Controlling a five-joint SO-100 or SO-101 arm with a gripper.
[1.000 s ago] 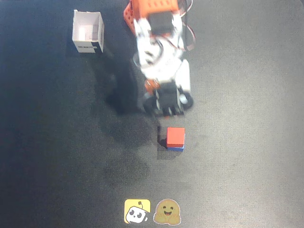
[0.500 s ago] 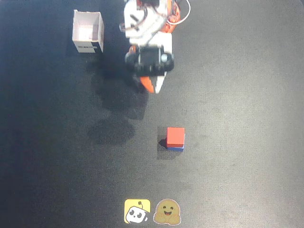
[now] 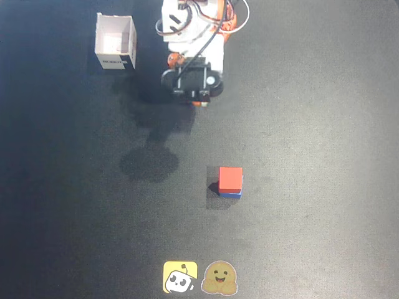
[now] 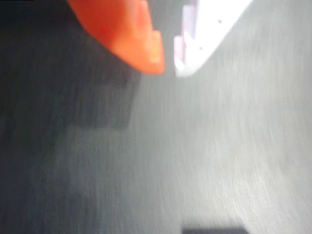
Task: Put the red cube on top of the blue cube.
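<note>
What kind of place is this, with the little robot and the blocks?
Probably a hobby robot practice table. A small arm with a gripper works on a plain dark mat, with a red cube stacked on a blue cube, a white box and two cartoon stickers.

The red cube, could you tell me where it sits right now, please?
In the overhead view, the red cube sits on top of the blue cube, right of centre, above the two stickers.

Dark desk: blue cube under the red cube, white box, two stickers.
</note>
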